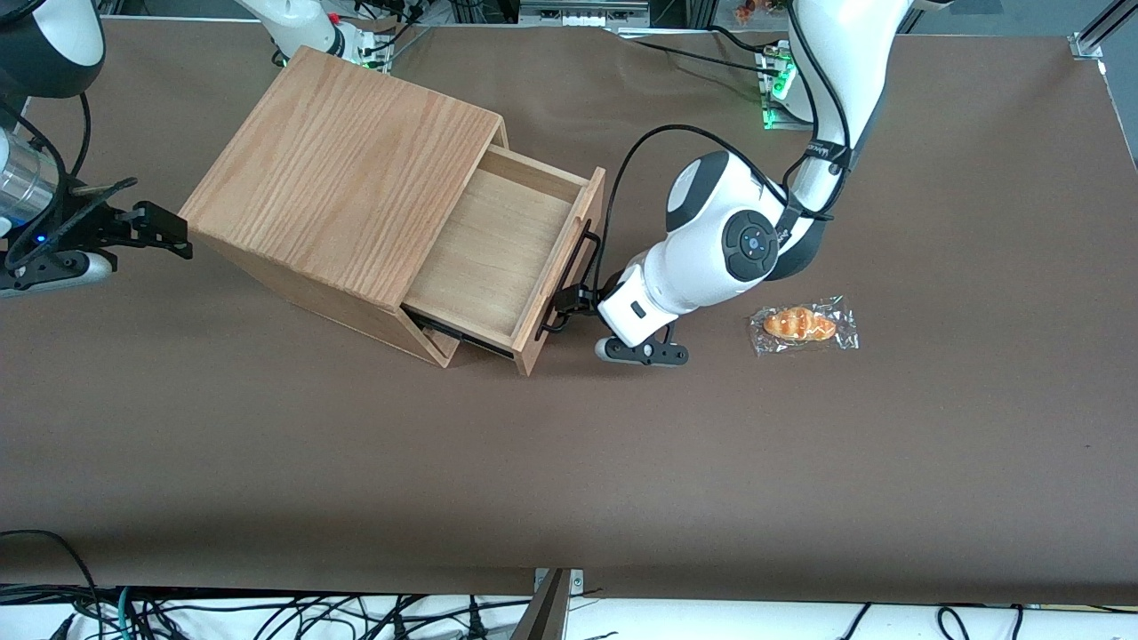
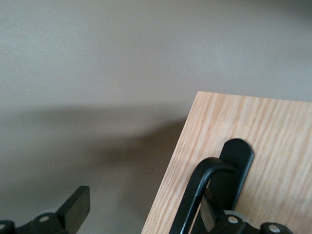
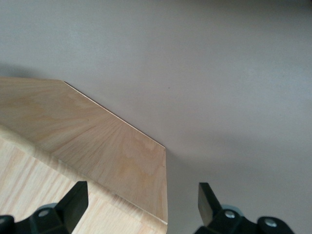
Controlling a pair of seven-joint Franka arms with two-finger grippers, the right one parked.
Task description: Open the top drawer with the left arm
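The top drawer [image 1: 494, 253] of the oak cabinet [image 1: 338, 169] stands pulled well out, and its pale inside is bare. The long black bar handle [image 1: 576, 264] runs along the drawer front. The left arm [image 1: 711, 253] reaches well above the table, with its gripper [image 1: 569, 307] at the end of the handle nearer the front camera. In the left wrist view the gripper [image 2: 144, 217] is open. One fingertip [image 2: 210, 214] sits between the handle bar [image 2: 197, 192] and the drawer front [image 2: 273, 131]. The other fingertip [image 2: 75, 208] hangs over the table, off the drawer's edge.
A wrapped bread roll [image 1: 803, 324] lies on the brown table [image 1: 569, 480], toward the working arm's end and beside the arm's wrist. A second, shut drawer shows below the open one [image 1: 467, 338]. Cables hang along the table's near edge.
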